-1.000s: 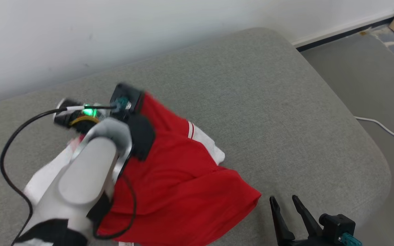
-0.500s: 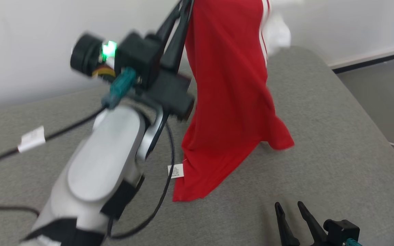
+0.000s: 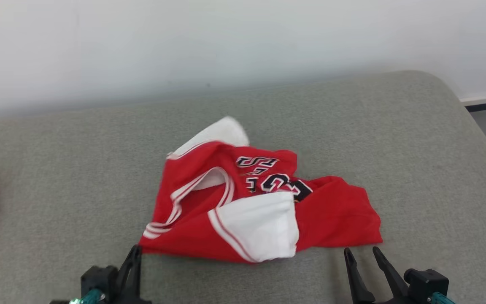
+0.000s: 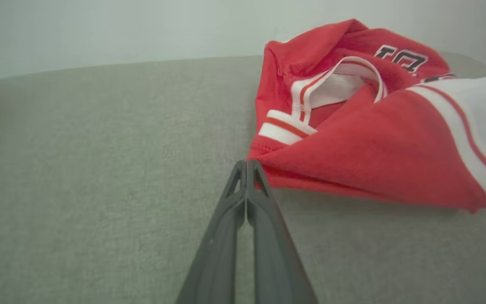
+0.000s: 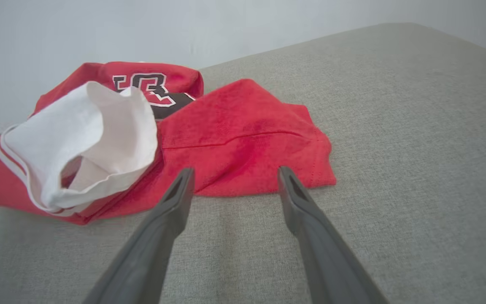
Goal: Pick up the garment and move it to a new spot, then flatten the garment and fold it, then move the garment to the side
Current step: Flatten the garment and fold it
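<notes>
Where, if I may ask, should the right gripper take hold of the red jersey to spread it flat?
Probably the near right hem corner of the jersey, approached from the robot's side: it lies flat and free, just before the right gripper, jaws open.

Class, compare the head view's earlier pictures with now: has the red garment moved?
Yes. The garment hung high from the left claw, against the white wall; now it lies crumpled, down on the grey cushion.

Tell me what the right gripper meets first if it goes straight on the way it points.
Most likely the jersey: its red hem lies just ahead of the open right gripper. Whether the tips would ride over it or catch it is unclear.
</notes>
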You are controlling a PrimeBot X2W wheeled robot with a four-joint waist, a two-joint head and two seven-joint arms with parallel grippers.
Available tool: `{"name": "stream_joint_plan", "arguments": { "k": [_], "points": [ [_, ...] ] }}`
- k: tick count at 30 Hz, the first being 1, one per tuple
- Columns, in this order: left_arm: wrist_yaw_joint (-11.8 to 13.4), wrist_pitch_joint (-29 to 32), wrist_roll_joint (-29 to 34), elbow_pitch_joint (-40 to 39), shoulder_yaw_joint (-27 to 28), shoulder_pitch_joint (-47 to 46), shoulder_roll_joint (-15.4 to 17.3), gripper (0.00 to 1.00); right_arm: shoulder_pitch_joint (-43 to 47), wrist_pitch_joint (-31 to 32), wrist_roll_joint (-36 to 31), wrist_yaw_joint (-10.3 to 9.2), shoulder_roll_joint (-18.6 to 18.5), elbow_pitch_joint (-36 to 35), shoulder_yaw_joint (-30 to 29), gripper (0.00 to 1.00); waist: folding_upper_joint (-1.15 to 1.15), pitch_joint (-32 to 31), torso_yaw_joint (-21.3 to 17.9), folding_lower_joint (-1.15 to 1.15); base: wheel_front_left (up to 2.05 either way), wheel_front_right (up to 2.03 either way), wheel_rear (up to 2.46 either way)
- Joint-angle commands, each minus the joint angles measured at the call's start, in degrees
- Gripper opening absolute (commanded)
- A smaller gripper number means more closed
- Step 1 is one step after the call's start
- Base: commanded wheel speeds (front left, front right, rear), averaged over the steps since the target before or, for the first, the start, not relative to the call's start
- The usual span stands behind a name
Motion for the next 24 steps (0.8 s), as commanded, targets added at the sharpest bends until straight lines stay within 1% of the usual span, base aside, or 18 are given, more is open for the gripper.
{"name": "stream_joint_plan", "arguments": {
  "k": [1,2,6,8,10,11,13,15,17,19,20,21,24],
  "points": [
    [1.12,-1.22,-1.26,1.26,1.14,1.81,-0.21,0.49,0.41,0.33,-0.52,-0.13,-0.24,-0.26,0.25,1.00,0.00,-0.35,1.77,0.00,0.00,0.00,0.00],
    [1.47,-1.50,-1.48,1.98,1.40,2.28,-0.50,1.00,0.33,0.48,-0.52,-0.13,-0.36,-0.39,0.24,1.00,0.00,-0.58,2.18,0.00,0.00,0.00,0.00],
    [2.49,-3.59,-2.87,2.42,2.99,2.34,-1.61,1.00,0.55,1.05,-0.43,-0.13,-0.63,-0.86,0.26,1.00,0.00,-1.48,3.55,0.00,0.00,0.00,0.00],
    [1.95,-5.17,-2.02,0.48,2.73,0.98,-1.96,1.00,0.79,1.31,-0.31,-0.13,-0.66,-0.97,0.54,1.00,0.00,-1.97,3.90,0.00,0.00,0.00,0.00],
    [-0.33,-4.89,-1.14,-1.86,0.44,0.15,-2.25,1.00,1.12,1.41,-0.16,-0.13,-0.77,-1.07,0.61,1.00,0.00,-2.39,4.10,0.00,0.00,0.00,0.00],
    [-2.03,-3.68,0.02,-2.87,-1.87,-0.39,-1.82,1.00,1.31,1.49,-0.14,-0.13,-0.80,-1.08,0.72,1.00,0.00,-2.60,4.08,0.00,0.00,0.00,0.00],
    [-5.29,-0.04,1.34,-4.58,-6.20,-2.16,-1.63,1.00,1.46,1.60,-0.07,-0.13,-0.74,-1.14,0.96,1.00,0.00,-2.81,3.91,0.00,0.00,0.00,0.00],
    [-7.88,3.81,2.31,-5.32,-9.99,-3.93,-2.51,1.00,1.50,1.55,0.03,-0.13,-0.80,-1.15,0.98,1.00,0.00,-2.92,3.62,0.00,0.00,0.00,0.00],
    [-9.04,6.54,3.32,-4.96,-12.38,-5.95,-3.63,1.00,1.54,1.42,0.09,-0.13,-0.79,-1.19,0.74,1.00,0.00,-2.84,3.26,0.00,0.00,0.00,0.00],
    [-9.34,9.14,3.85,-3.13,-14.02,-7.77,-4.69,1.00,1.45,1.44,0.05,-0.13,-0.74,-1.18,0.96,1.00,0.00,-2.69,2.70,0.00,0.00,0.00,0.00],
    [-9.49,10.27,3.88,-1.89,-14.59,-8.92,-5.49,1.00,1.35,1.43,0.07,-0.13,-0.73,-1.14,1.03,1.00,0.00,-2.63,2.36,0.00,0.00,0.00,0.00],
    [-10.19,11.72,4.04,0.44,-15.69,-11.03,-7.08,1.00,1.07,1.38,0.14,-0.13,-0.70,-1.05,1.21,1.00,0.00,-2.39,1.61,0.00,0.00,0.00,0.00],
    [-10.97,13.80,4.42,4.48,-17.07,-13.88,-8.56,1.00,0.52,1.18,0.29,-0.13,-0.63,-0.95,1.45,1.00,0.00,-1.85,0.19,0.00,0.00,0.00,0.00]
  ]
}}
